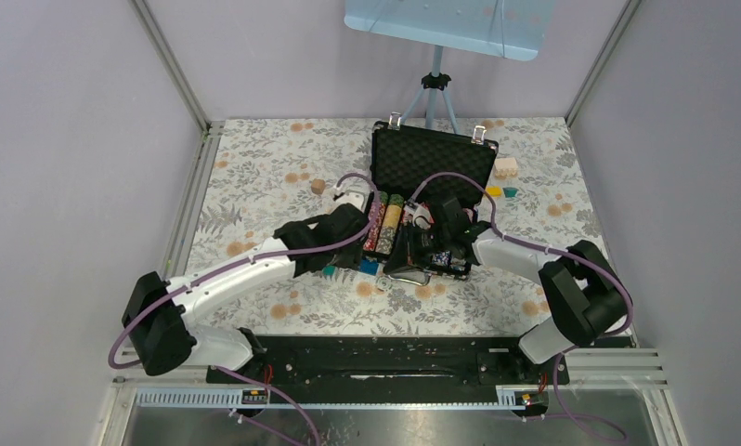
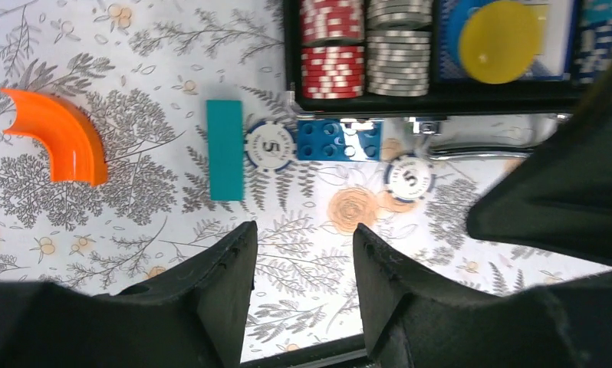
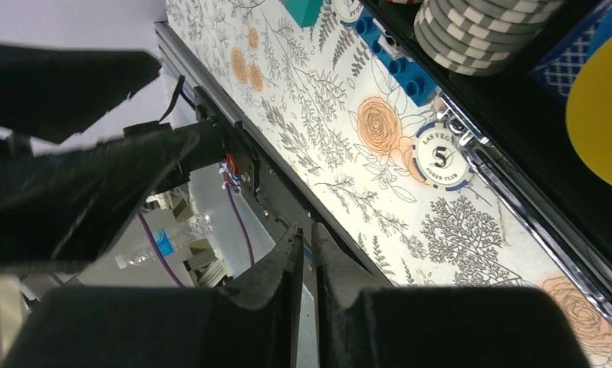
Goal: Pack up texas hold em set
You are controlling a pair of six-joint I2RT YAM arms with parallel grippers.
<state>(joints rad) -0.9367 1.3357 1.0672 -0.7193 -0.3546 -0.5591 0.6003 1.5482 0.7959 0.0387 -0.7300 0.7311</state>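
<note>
The texas hold em set, a black case (image 1: 432, 163), lies open with its foam lid upright. Rows of red chips (image 2: 332, 46) and grey chips (image 2: 399, 46) and a yellow disc (image 2: 498, 40) sit in its base. Two loose "5" chips (image 2: 270, 145) (image 2: 409, 177) lie on the cloth in front of the case. My left gripper (image 2: 303, 230) hovers open and empty over the cloth, short of them. My right gripper (image 3: 306, 228) has its jaws apart by only a narrow slit, with nothing between them, near one loose chip (image 3: 439, 157).
A teal brick (image 2: 225, 149) and a blue brick (image 2: 339, 140) lie by the case's front edge and silver handle (image 2: 441, 126). An orange curved piece (image 2: 57, 138) sits to the left. The right arm (image 2: 564, 192) crowds the left gripper's right side. More toy pieces (image 1: 506, 169) lie beside the lid.
</note>
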